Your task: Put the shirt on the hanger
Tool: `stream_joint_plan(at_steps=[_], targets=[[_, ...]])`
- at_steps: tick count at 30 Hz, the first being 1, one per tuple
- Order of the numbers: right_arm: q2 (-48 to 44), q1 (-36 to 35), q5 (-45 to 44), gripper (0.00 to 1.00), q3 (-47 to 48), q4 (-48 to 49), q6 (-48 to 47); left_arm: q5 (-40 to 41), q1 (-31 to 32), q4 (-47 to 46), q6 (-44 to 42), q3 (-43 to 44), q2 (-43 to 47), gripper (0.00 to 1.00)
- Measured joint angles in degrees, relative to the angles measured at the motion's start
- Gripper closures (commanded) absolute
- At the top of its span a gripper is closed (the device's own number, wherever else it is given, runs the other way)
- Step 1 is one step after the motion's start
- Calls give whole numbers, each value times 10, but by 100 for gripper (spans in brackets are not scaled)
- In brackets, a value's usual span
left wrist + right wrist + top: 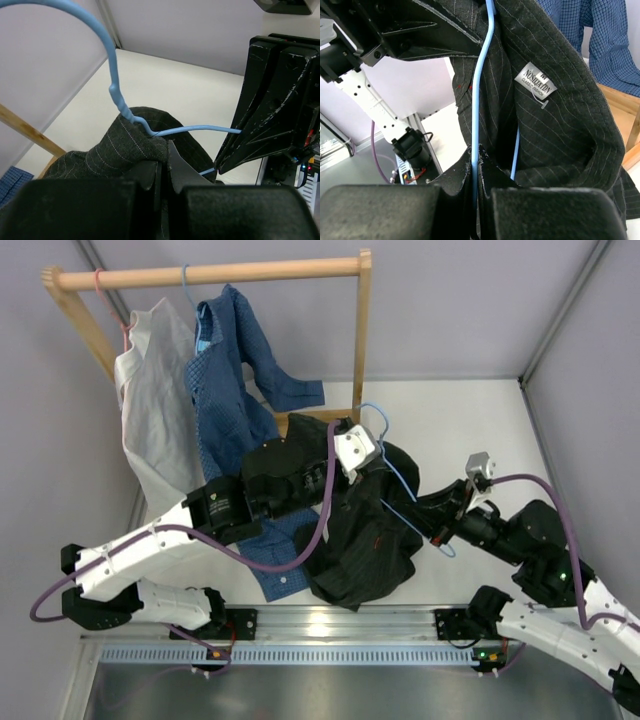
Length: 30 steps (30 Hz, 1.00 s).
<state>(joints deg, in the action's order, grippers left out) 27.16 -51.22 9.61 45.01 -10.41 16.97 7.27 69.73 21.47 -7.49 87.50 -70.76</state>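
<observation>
The black pinstriped shirt (pixel 365 540) hangs in the air between the arms. It also shows in the left wrist view (pixel 107 152) and in the right wrist view (pixel 555 125), with its label visible. The thin light-blue hanger (pixel 395 472) runs through the collar, hook up (pixel 107 45). My left gripper (pixel 352 472) is shut on the shirt's collar just below the hanger's neck (pixel 167 150). My right gripper (pixel 440 533) is shut on the hanger's rod (pixel 476 155), which passes between its fingers, beside the shirt's right edge.
A wooden rack (pixel 210 275) stands at the back left. It bears a white/grey shirt (pixel 150 410) on a pink hanger and a blue dotted shirt (pixel 225 400) on a blue hanger. Grey walls close both sides. A metal rail (pixel 340 625) runs along the near edge.
</observation>
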Motion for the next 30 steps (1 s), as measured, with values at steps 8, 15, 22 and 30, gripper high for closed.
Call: stream_joint_plan(at_steps=[8,15,22,30], targets=[[-3,0,-19,100,-40,73,9,-12,-1,9,40,19,-5,100],[-46,0,-56,100,-91,152,34,-72,-3,46,47,92,-42,60],[-88,0,-82,100,-137,196,56,-89,0,68,22,115,-47,20],[-112,0,-84,100,-153,206,61,-49,-13,72,-37,135,-40,23]])
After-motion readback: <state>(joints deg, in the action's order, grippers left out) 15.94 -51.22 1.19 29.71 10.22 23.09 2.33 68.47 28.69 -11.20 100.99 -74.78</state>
